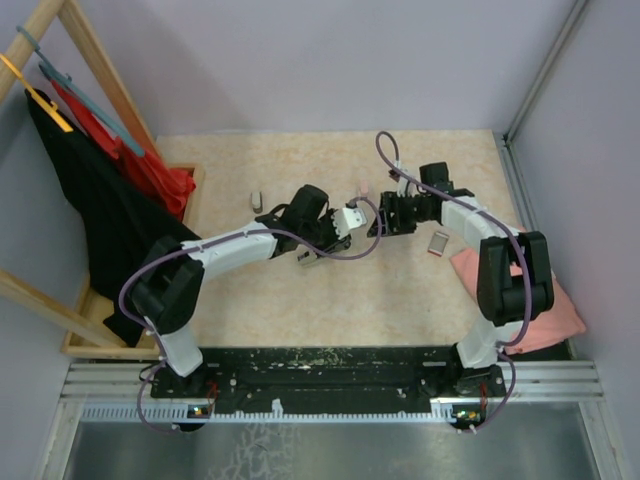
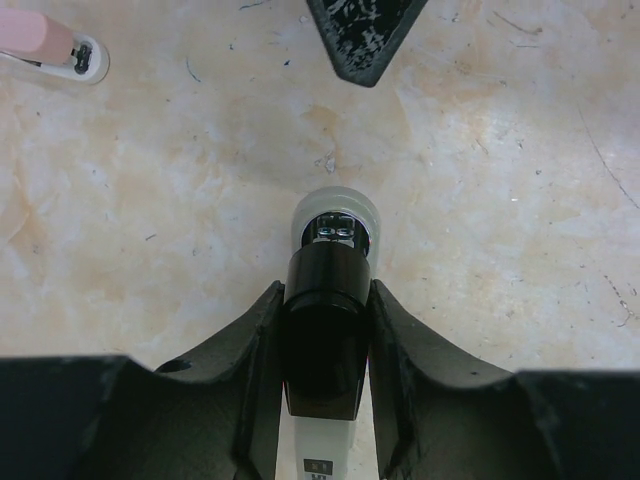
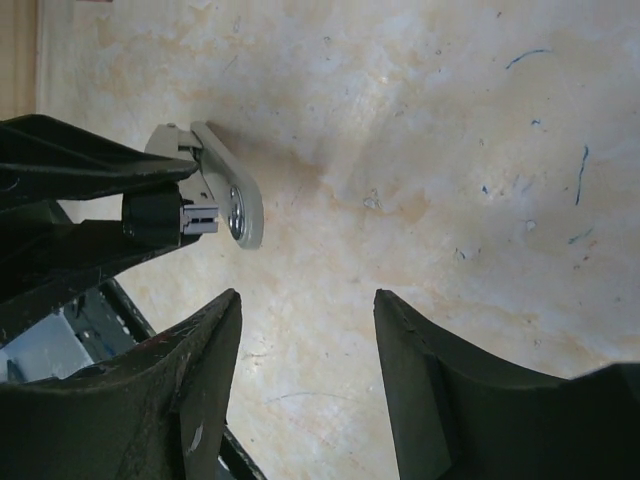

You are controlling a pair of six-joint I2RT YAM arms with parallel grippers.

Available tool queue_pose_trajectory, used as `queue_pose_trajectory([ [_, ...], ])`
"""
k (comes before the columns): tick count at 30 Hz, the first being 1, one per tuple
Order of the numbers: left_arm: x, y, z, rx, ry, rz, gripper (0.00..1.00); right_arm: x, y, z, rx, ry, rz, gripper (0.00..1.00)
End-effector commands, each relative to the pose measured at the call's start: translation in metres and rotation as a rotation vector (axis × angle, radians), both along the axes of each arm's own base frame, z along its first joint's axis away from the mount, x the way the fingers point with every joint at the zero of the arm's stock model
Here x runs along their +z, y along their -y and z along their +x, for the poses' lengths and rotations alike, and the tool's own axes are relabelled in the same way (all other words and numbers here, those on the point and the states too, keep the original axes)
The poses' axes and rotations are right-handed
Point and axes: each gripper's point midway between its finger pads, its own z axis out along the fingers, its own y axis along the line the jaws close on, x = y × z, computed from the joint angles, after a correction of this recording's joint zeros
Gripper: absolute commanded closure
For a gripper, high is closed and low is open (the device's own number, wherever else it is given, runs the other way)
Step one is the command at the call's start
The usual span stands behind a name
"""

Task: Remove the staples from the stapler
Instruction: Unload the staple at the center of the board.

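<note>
My left gripper [image 1: 347, 222] is shut on a small black-and-white stapler [image 2: 335, 225] and holds it near the table's middle. In the left wrist view the jaws clamp the stapler's black body on both sides, and its rounded white nose points away, with a bit of metal showing in the mouth. My right gripper [image 1: 380, 217] is open and empty, facing the stapler's nose from the right, a short way off. In the right wrist view the stapler [image 3: 238, 205] sits up and left of the open fingers [image 3: 205, 350]. I cannot make out any loose staples.
A pink mini stapler [image 2: 50, 45] lies on the table beyond the held one. Another small stapler [image 1: 256, 200] lies further left. A red-and-white box [image 1: 438, 242] sits by the right arm, and a pink cloth [image 1: 560, 310] lies at the right edge. A clothes rack [image 1: 90, 180] stands at the left.
</note>
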Motion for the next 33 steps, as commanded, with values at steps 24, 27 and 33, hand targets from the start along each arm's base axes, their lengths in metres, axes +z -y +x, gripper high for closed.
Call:
queue_pose_trajectory([
  [24, 0.038, 0.004, -0.007, -0.001, -0.018, -0.139, 1.00, -0.007, -0.054, -0.007, 0.077, -0.152, 0.243, 0.50],
  [27, 0.038, 0.004, -0.008, -0.004, -0.023, -0.142, 1.00, -0.011, -0.057, -0.010, 0.090, -0.167, 0.239, 0.51],
  [33, 0.037, 0.005, -0.009, -0.004, -0.031, -0.143, 1.00, -0.018, -0.063, -0.014, 0.108, -0.184, 0.228, 0.54],
])
